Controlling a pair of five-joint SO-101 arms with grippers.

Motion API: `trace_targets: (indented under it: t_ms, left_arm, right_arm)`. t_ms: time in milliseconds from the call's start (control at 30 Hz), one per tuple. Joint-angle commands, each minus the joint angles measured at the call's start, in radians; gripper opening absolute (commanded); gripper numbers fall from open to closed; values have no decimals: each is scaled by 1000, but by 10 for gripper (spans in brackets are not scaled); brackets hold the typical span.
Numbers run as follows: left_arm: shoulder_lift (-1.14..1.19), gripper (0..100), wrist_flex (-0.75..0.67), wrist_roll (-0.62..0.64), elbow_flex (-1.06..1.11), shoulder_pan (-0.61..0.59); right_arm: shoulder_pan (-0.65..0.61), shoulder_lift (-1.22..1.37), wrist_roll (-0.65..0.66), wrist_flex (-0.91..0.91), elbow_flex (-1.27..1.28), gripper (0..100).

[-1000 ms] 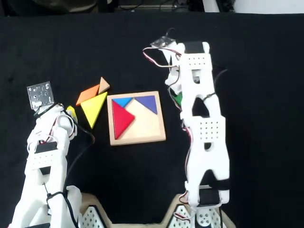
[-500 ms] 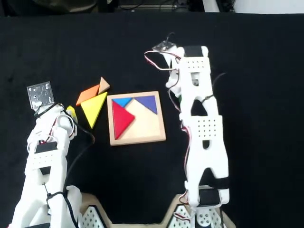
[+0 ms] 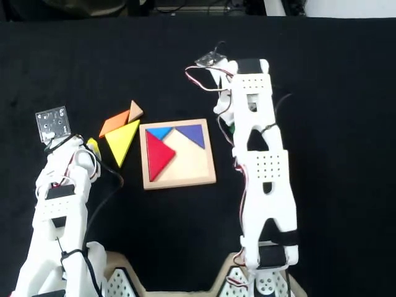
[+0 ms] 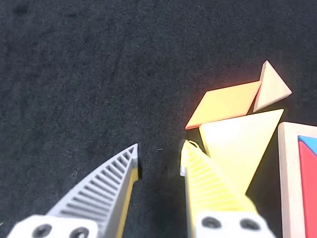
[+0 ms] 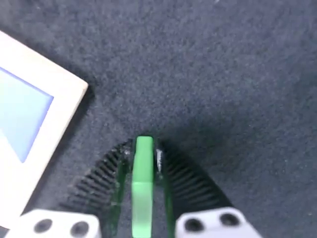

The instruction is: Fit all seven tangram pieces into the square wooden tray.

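Observation:
The square wooden tray lies mid-table and holds a red triangle, a light blue triangle and a purple piece. Left of it lie a yellow triangle, an orange parallelogram and a tan triangle. My right gripper is down at the cloth just off the tray's right corner, shut on a green piece held on edge. My left gripper is open beside the yellow triangle, apart from it, near the orange parallelogram and the tan triangle.
Black cloth covers the table. The right arm stretches along the tray's right side. The left arm stands at the lower left with a small tag board above it. Arm bases sit at the near edge.
The right arm's wrist has shifted slightly left, toward the tray's right edge, with the green piece held. The left arm and the loose pieces have not moved.

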Motion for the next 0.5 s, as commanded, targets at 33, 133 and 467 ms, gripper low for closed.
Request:
trace_targets:
  t_ms: [33, 133, 467]
  left_arm:
    - [0, 152, -21, 2, -12, -4]
    - [0, 152, -21, 2, -12, -4]
    - [-6, 152, -21, 2, -8, -4]
  right_arm:
    - [-12, -139, -14, 41, -2, 11]
    - [-38, -251, -21, 41, 108, 11]
    - [-299, -707, -21, 9, 575, 11]
